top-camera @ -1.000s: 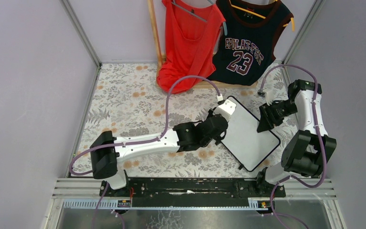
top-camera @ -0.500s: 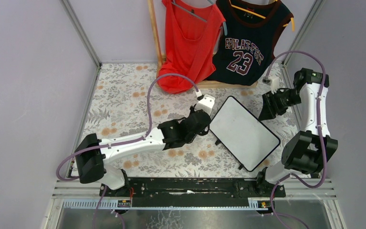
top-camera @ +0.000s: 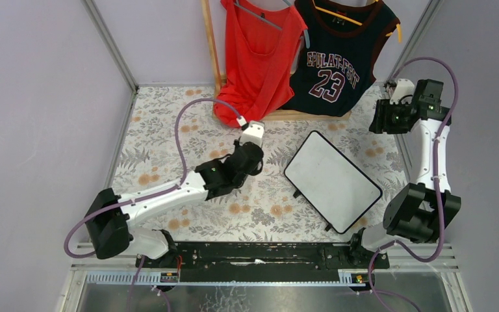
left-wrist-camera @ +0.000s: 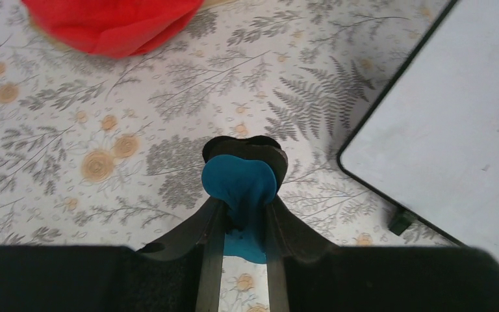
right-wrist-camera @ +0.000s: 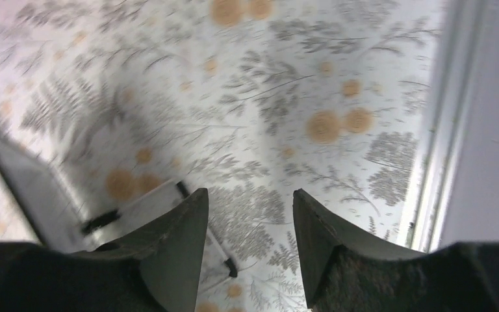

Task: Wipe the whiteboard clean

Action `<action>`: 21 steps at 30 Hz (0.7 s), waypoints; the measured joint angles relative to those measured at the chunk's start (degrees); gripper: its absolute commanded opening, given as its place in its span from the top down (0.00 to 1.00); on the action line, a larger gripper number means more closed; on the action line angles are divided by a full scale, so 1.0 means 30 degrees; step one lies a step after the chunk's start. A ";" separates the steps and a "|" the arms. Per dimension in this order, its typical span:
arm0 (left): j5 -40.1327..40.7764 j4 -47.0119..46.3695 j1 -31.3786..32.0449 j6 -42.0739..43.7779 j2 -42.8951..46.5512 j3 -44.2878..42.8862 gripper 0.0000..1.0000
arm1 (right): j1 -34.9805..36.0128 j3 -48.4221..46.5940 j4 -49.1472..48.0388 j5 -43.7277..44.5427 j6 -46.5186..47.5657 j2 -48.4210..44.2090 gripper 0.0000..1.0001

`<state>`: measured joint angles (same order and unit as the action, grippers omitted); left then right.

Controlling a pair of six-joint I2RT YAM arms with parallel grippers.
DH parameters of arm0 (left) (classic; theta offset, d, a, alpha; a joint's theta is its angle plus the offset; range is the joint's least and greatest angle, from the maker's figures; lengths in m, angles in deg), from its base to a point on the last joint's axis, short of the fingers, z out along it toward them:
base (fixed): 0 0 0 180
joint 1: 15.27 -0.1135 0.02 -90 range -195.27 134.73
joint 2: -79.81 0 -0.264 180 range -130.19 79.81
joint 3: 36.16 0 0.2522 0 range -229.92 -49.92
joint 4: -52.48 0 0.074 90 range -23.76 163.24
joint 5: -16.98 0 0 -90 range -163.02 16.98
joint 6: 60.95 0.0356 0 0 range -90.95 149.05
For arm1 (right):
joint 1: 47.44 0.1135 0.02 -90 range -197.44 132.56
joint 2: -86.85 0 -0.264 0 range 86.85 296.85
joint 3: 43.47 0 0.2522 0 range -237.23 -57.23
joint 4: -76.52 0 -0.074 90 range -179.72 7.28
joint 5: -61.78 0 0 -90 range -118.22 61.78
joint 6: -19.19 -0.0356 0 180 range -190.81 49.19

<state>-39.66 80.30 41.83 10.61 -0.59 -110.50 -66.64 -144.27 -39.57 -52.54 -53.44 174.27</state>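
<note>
The whiteboard (top-camera: 332, 181) stands propped at a slant on the flowered tabletop (top-camera: 169, 130), right of centre. Its long axis runs slantwise from far left to near right, and small black feet show along its near-left edge. Its face looks plain white from here. The left hand (left-wrist-camera: 243, 162) hangs just left of the board, clear of its frame, pinched tight on a blue cloth (left-wrist-camera: 240, 185). The right hand (right-wrist-camera: 250, 201) is up at the far right by the wall, well apart from the board, fingers spread with nothing between them.
</note>
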 measured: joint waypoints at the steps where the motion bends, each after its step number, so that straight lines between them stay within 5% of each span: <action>1: -0.0036 0.0007 -0.0240 -0.0036 0.0233 0.0219 0.84 | -0.0044 0.0590 -0.1086 0.0743 -0.0619 -0.0299 0.43; 13: -0.0204 0.0561 -0.4357 -0.0838 0.2040 0.1712 0.80 | -0.0189 0.6528 -0.8306 0.5610 -0.4197 -0.1333 0.44; 21: -0.4408 0.1756 -0.8830 -0.2215 0.0015 0.1690 0.84 | -0.0189 0.7439 -0.9289 0.5887 -0.4466 -0.1523 0.44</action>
<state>-52.88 85.57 15.34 3.97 -0.55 -105.43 -67.21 -121.96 -67.44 -34.88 -66.84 169.70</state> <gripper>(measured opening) 0.228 0.564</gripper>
